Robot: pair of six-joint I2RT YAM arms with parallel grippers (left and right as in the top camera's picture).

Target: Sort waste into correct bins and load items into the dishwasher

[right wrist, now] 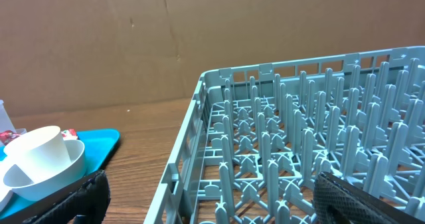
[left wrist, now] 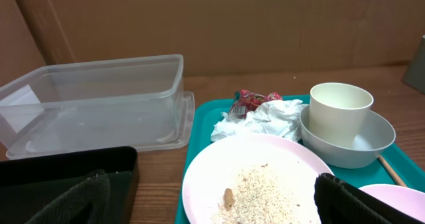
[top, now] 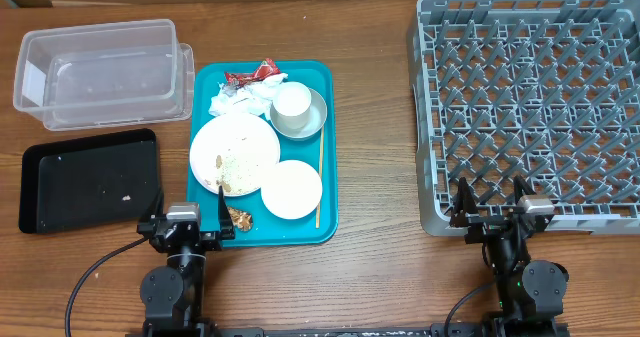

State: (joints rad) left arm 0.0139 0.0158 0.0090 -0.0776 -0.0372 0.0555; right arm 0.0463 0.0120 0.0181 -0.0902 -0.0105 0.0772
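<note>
While left gripper (top: 188,222) and right gripper (top: 492,212) gape, rice (left wrist: 259,194) speckles round plate (left wrist: 219,163); rack (top: 530,107) latticed.

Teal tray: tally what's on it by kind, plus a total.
Plates: 2, large plate and small plate
Bowl: 1
Cup: 1
Crumpled napkin: 1
Red wrapper: 1
Wooden stick: 1
Food scraps: 1 pile
Total: 8
</note>
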